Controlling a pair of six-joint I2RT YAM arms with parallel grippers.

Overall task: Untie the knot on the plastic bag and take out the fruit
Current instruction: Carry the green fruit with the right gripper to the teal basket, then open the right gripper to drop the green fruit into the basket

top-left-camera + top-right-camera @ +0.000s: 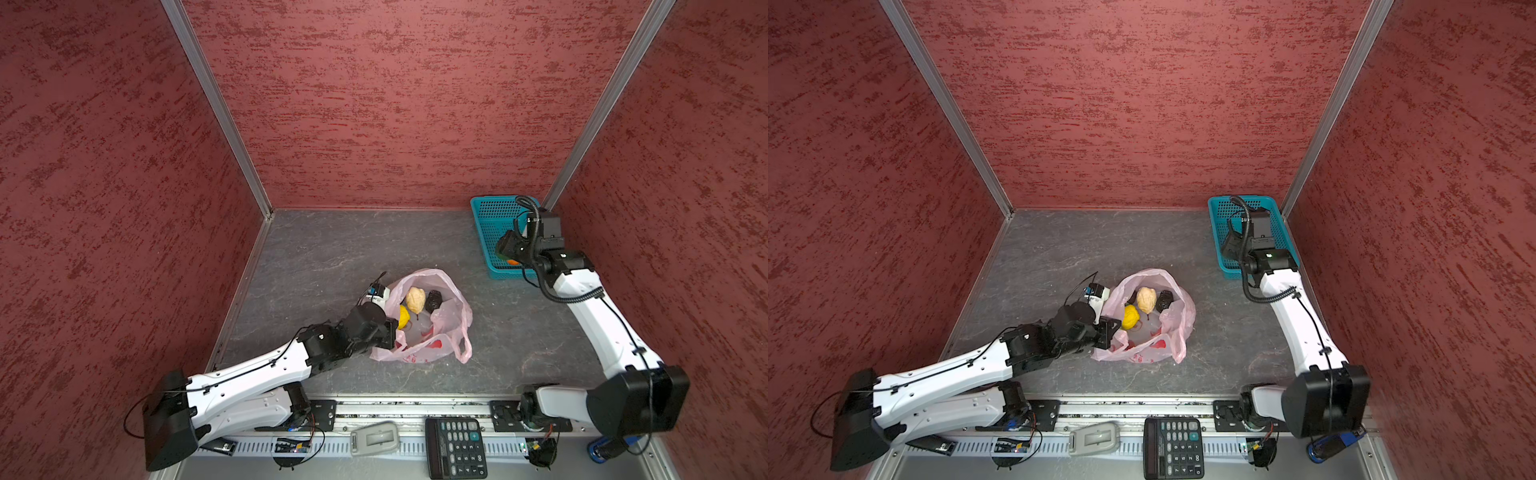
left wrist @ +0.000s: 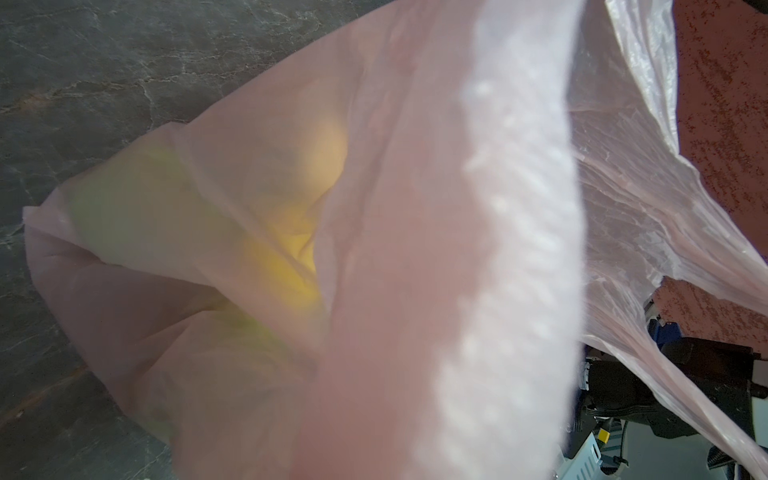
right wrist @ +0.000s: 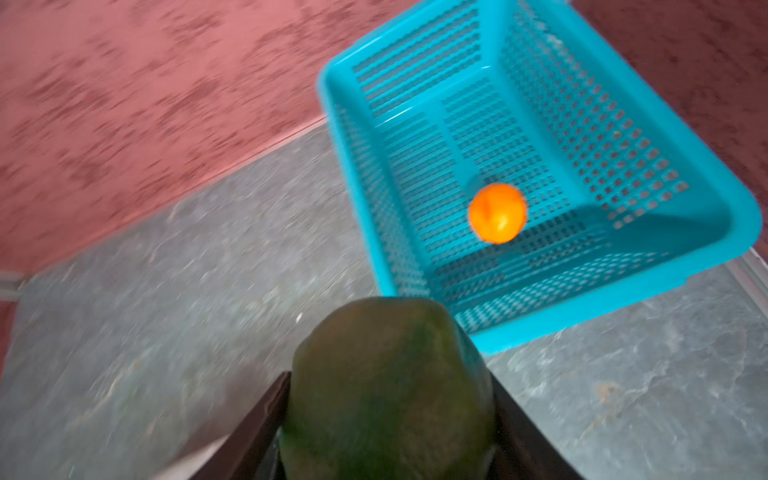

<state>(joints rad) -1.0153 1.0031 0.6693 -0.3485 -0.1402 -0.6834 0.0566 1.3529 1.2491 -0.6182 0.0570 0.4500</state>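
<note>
Plastic bag (image 1: 451,316) is lying mid-table on the grey tabletop (image 1: 324,257), its mouth gaping open. At least 4 pieces are sitting inside: yellow fruit (image 1: 403,316), cream-white fruit (image 1: 415,300), dark brown-black fruit (image 1: 434,300) and another dark one partly hidden behind the yellow. Left gripper (image 1: 395,332) is clamping fully closed on the bag's left rim, its fingers hidden behind pink film. Right gripper (image 3: 388,386) is holding a dark green fruit (image 3: 390,357) between part-open jaws, close by the teal basket (image 3: 602,299), where 1 orange fruit (image 3: 497,212) is resting.

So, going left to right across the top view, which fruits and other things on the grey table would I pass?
You'd pass the yellow fruit with a dark one partly hidden behind it → cream fruit → black fruit → teal basket.
</note>
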